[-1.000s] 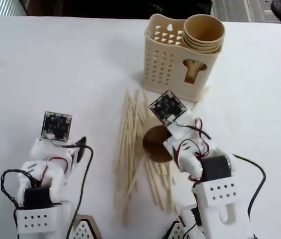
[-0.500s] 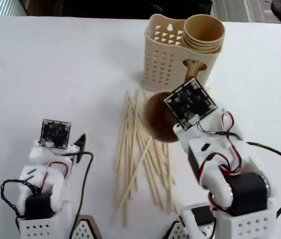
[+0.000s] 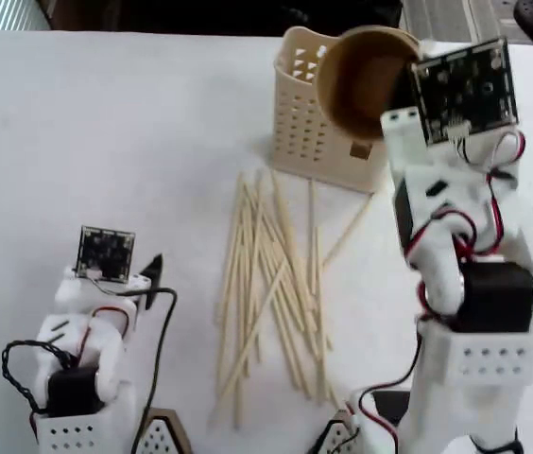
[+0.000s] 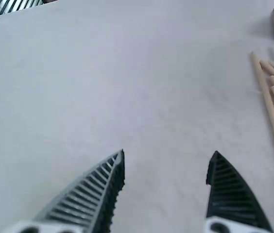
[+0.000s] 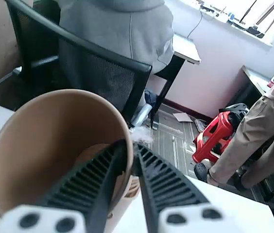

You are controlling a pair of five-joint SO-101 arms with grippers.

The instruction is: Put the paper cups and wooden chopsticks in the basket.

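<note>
Holding paper cup [image 3: 359, 83] by its rim, right gripper [image 5: 130, 150] clamped across the wall, tilted over the basket [image 3: 301, 128], likely for dropping in. Loose chopsticks [image 3: 268, 274] lie before basket. Left gripper [image 4: 166, 167] parted, empty, well off basket.

The basket [image 3: 318, 123] stands at the far side of the table [image 3: 106, 113], right of centre. Before it the wooden chopsticks [image 3: 271, 284] lie heaped on the table — between the two arms. The right arm [image 3: 465, 284] stands right of the heap; the right jaws grip a paper cup [image 3: 361, 80] by its rim, one inside, one outside, over the basket's right end. The left jaws hang spread over bare table at the near left — chopsticks off to their side.
</note>
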